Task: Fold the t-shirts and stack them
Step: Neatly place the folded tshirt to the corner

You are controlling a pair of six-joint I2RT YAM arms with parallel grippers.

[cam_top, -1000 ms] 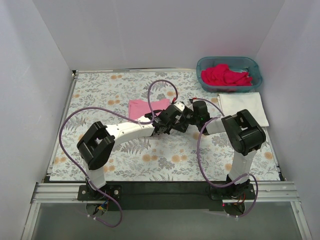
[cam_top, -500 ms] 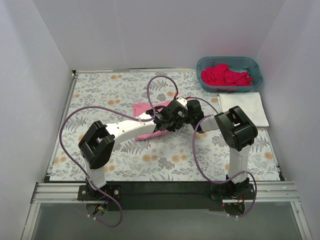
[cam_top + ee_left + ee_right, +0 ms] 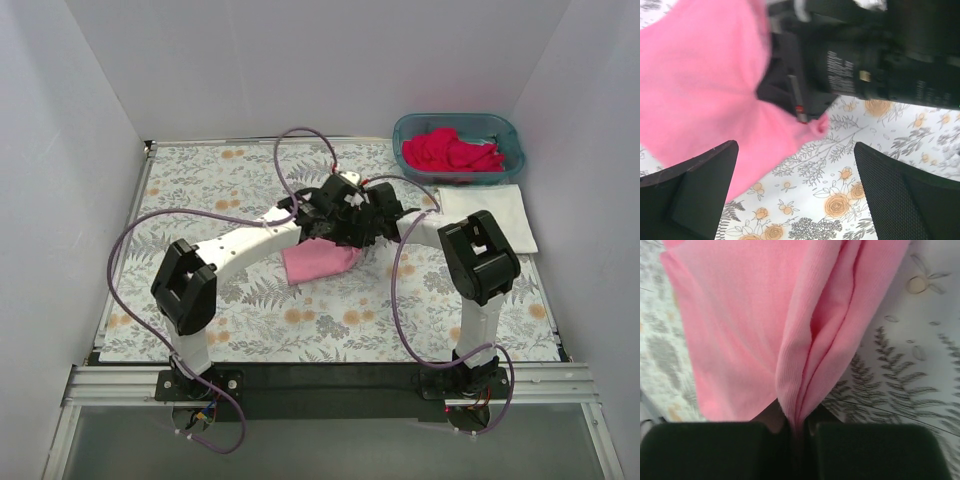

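Fold step on the pink shirt point(image 3: 318, 262), mid-table, and the grip is all with my right gripper point(image 3: 797, 427): jaws pressed together on a bunched fold of pink cotton. The ribbed layers run straight out from the pinch, and the rest of the shirt drapes away over the floral cloth point(image 3: 200, 190). My left gripper point(image 3: 795, 165) sits right alongside, jaws spread wide and holding nothing, with pink fabric below it and the right wrist's black body just across. From above, both wrists crowd together over the shirt's far edge. The shirt shows as a lumpy block beneath them, toward my bases, not a tidy rectangle. I read this as a fold half made: one hand has the edge, the other is free. The white shirt point(image 3: 490, 215) lies folded flat at the right, just on the near side of the basket point(image 3: 510, 135), where the red shirts point(image 3: 450, 150) sit heaped. Next move, as I judge it, is for the right to carry its pinched edge across and lay it flat. It should go low and slow, so the cotton doesn't slip out or drag the layer underneath. The left wants a fresh grip on the opposite corner or to get clear, since the wrists are close enough to knock. Then let go, smooth it, and stack it on the white one.
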